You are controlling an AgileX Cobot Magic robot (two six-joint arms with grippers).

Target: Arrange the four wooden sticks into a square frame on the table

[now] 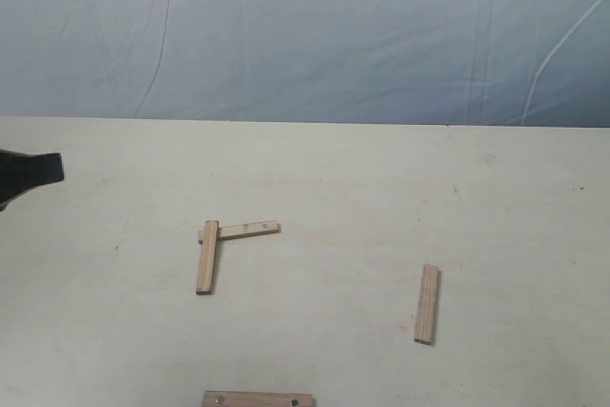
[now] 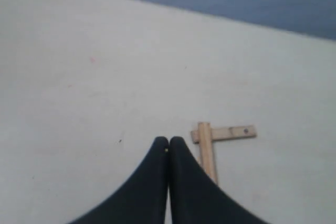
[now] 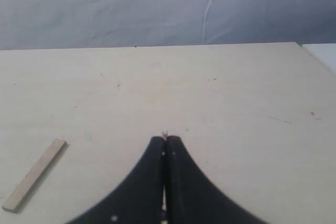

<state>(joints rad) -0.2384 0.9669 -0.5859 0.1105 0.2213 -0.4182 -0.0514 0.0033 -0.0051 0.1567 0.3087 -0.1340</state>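
Square frame one corner made: a flat light-brown wooden stick (image 1: pixel 207 257) and a second stick (image 1: pixel 246 230) meet as an L on the pale cream table (image 1: pixel 381 169). The third stick (image 1: pixel 427 304) lies well apart; the fourth stick (image 1: pixel 257 399) lies at the near edge. Two sides remain unplaced. The left gripper (image 2: pixel 168 142) and right gripper (image 3: pixel 166 140) hover over the table, fingertips pressed together, empty.

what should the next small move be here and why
Probably open the right gripper and bring it over the lone stick. Its jaws are shut on nothing, and that stick lies apart from the L-shaped pair of sticks, so the frame is far from closed.
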